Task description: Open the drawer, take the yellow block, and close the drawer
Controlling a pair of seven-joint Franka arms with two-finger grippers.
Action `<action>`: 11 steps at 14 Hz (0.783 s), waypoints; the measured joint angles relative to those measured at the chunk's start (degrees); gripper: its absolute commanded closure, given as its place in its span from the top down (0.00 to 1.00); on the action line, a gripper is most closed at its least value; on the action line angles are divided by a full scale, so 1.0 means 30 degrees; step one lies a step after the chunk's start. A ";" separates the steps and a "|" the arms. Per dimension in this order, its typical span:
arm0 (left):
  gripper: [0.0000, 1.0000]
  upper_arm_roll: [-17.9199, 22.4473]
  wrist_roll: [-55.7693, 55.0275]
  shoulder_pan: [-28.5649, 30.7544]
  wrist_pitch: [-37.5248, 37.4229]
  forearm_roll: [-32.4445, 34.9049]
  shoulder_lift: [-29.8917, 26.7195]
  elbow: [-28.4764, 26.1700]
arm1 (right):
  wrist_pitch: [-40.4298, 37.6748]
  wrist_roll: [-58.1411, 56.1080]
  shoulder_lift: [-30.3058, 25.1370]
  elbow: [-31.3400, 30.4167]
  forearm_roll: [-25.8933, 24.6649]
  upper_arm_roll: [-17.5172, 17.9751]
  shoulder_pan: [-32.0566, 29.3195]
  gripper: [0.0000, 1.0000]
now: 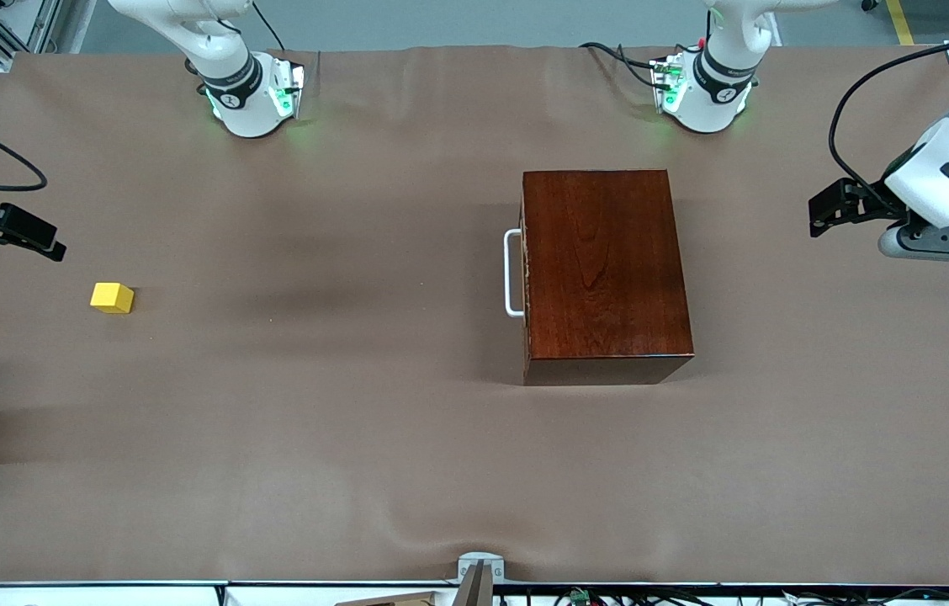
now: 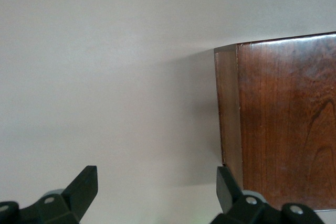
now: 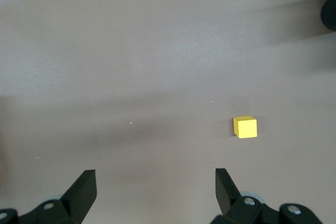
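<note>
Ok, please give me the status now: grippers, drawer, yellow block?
Left gripper open, beside the wooden box. Right gripper open, empty, near yellow block on the table. Drawer shut, handle free. Nothing in the way.

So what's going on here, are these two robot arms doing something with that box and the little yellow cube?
Nothing is being handled at the moment. The drawer is shut inside its dark wooden box, with its white handle facing the right arm's end of the table. The yellow block sits out on the table there. The right gripper hangs open near the block, the left gripper open beside the box.
</note>
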 measured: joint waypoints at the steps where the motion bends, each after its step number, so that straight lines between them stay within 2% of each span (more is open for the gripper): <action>1: 1.00 0.0001 0.0000 0.0003 0.0000 0.0000 0.0001 -0.0032 | 0.0000 0.0000 0.0000 0.0000 0.0000 0.0000 0.0000 1.00; 11: 1.00 0.0002 0.0000 0.0001 0.0000 0.0000 0.0001 -0.0170 | 0.0000 0.0000 0.0000 0.0000 0.0000 0.0000 -0.0002 1.00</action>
